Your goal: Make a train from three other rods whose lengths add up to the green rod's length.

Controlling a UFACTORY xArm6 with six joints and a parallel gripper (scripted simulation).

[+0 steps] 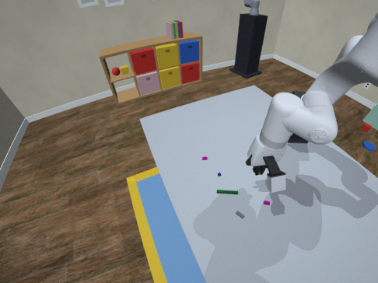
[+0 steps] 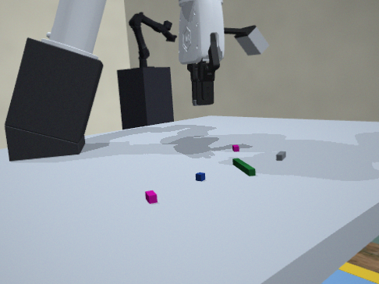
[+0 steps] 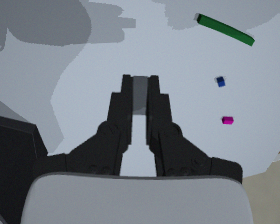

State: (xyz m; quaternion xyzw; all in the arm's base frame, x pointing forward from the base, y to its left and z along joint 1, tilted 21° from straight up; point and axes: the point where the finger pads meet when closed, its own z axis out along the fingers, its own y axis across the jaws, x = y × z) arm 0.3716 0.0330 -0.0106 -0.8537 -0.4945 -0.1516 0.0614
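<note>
1. High above the counter [image 1: 179,135] [image 2: 117,233] [image 3: 190,65], the end effector [image 1: 258,170] [image 2: 203,104] [image 3: 140,90] is clenched around the held grey rod [image 2: 194,102] [image 3: 140,95], which shows between the fingers in the wrist view.
2. The green rod [image 1: 227,192] [image 2: 244,167] [image 3: 226,30], the measure for the job, lies flat. In the top view, the loose grey rod [image 1: 239,214] [image 2: 281,155] sits at its 5 o'clock and the near magenta rod [image 1: 267,203] [image 2: 235,148] between its 3 and 4 o'clock.
3. Two greys and one magenta make eight, the likely train; none of the three is joined yet.
4. The step in hand appears to be carrying the grey to its place. Best practice is to turn the wrist while high, matching the train's line before descending.
5. The loose grey rod slants from 10 to 4 o'clock in the top view; if it anchors the line, the held one should copy that slant.
6. Lowering calls for a straight, slow drop, flat contact, then a gentle release; a tilted rod could roll or nudge its neighbour.
7. Toward 11 o'clock from the green lie the blue rod [image 1: 219,174] [image 2: 200,176] [image 3: 221,81] and the far magenta rod [image 1: 204,158] [image 2: 151,197] [image 3: 227,120], best left well apart as spares.
</note>
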